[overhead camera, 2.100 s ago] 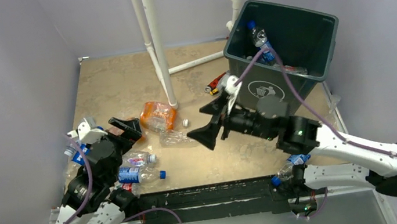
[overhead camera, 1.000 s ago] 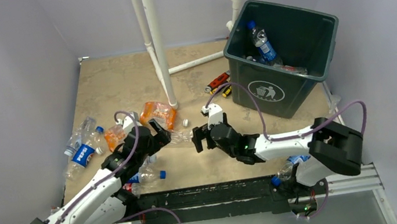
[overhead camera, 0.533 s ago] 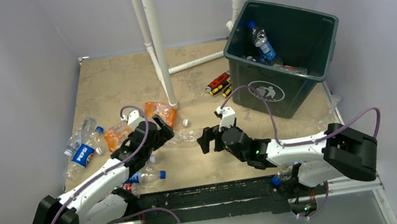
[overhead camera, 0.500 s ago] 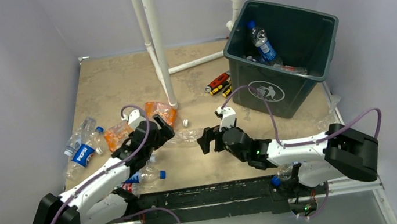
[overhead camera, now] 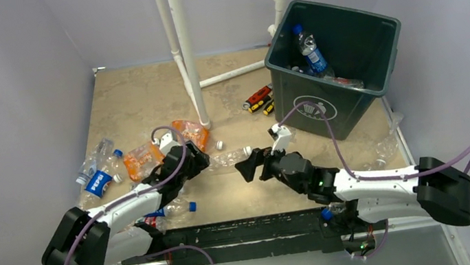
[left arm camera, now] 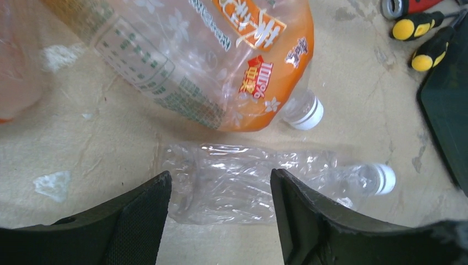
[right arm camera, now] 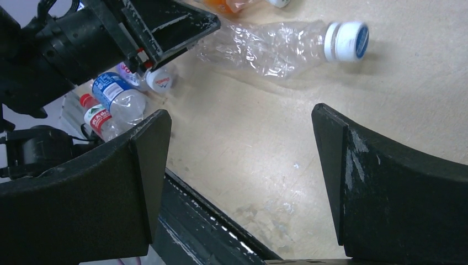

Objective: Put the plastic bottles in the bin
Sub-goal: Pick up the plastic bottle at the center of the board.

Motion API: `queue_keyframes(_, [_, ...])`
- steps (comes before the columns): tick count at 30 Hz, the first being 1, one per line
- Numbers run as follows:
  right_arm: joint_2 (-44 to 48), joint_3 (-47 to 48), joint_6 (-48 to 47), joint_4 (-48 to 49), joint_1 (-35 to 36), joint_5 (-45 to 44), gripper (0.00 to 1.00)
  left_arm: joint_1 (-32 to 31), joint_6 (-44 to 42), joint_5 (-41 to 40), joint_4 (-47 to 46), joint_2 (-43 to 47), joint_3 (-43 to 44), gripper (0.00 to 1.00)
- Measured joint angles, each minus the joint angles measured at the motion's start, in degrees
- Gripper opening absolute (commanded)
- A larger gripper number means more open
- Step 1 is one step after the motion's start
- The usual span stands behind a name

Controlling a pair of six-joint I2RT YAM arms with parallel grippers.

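Observation:
A crushed clear bottle [overhead camera: 225, 159] with a white cap lies on the floor between my two grippers. In the left wrist view it [left arm camera: 259, 182] lies just beyond my open left gripper [left arm camera: 219, 179], crosswise to the gap between the fingers. My left gripper [overhead camera: 194, 160] is low at its base end. My right gripper [overhead camera: 251, 166] is open and empty near the cap end; its wrist view shows the bottle [right arm camera: 265, 47] ahead of the gripper [right arm camera: 240, 113]. An orange-label bottle [left arm camera: 209, 55] lies just behind. The bin [overhead camera: 371, 33] at the back right holds a few bottles [overhead camera: 310, 52].
More bottles [overhead camera: 384, 150] lie at the left [overhead camera: 96, 179], near the front rail [overhead camera: 174, 210] and behind the right arm. Red and yellow tools [overhead camera: 258, 98] lie by the bin. A white pipe frame [overhead camera: 181, 43] stands mid-back.
My right gripper came down from beside the bin to near the clear bottle. My left gripper moved right from the left bottle pile to the clear bottle's base end.

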State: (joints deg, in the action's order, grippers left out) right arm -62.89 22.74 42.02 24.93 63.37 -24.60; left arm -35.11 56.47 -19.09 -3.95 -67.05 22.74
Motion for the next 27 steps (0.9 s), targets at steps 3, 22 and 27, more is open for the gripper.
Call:
queue_keyframes(3, [0.81,-1.36,2.36,-0.26,0.0,-0.42,0.96,0.0,0.11,2.54,-4.52,0.55,-3.28,0.51])
queue_keyframes(22, [-6.82,-3.78,26.03,-4.68,0.0,-9.99,0.99,-2.89,2.32,12.81,-9.44,16.85,-15.21,0.48])
queue_keyframes(27, [-13.33,-1.36,31.89,-4.74,0.0,-10.88,0.99,-2.93,0.44,8.09,2.43,21.49,-9.6,0.72])
